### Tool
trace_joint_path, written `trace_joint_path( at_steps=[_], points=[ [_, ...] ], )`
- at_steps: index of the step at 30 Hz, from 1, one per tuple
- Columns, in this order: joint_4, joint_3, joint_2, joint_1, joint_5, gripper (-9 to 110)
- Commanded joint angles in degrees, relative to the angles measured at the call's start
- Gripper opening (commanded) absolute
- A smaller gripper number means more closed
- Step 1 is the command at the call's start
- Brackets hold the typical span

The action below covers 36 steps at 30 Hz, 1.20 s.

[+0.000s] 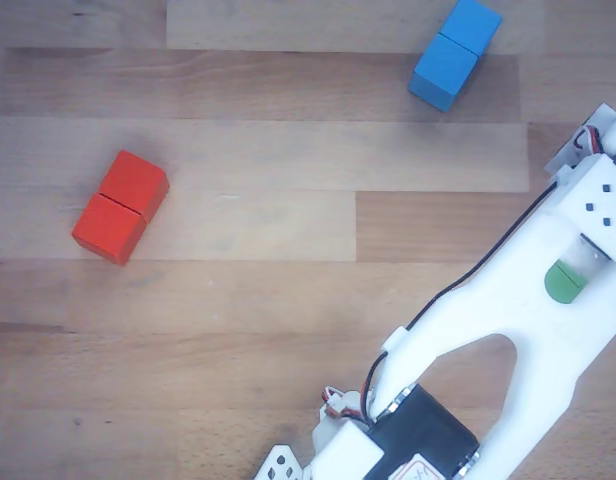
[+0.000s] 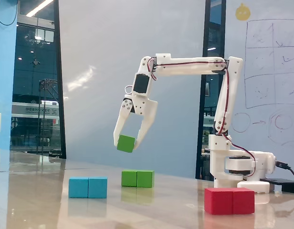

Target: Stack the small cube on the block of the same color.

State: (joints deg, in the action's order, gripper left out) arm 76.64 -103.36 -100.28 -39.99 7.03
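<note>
My tool point(image 2: 127, 142), clamped on the small cube point(image 2: 126, 143), hangs above the tabletop point(image 2: 161, 200); the block point(image 2: 137, 178) lies just below it.

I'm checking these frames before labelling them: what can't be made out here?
- Green block: absent from the other view, outside its edges or under the arm.
- Small cube: mostly covered by the gripper in the other view.
- Cube's alignment over the block: undecidable from the fixed view; depth is unreadable.

In the fixed view the arm rises from its base, runs level toward nine o'clock, then drops; the claw point(image 2: 128, 141) points toward six o'clock, fingers clamped on the small cube point(image 2: 126, 143).
</note>
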Motion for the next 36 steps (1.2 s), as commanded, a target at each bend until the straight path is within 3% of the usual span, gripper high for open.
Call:
trace_joint_path(
  at_steps=[1,36],
  points=[
    [-0.4,5.6,0.4,-0.7,0.5,14],
    [-1.1,5.9,10.4,-5.7,0.5,14]
  ],
)
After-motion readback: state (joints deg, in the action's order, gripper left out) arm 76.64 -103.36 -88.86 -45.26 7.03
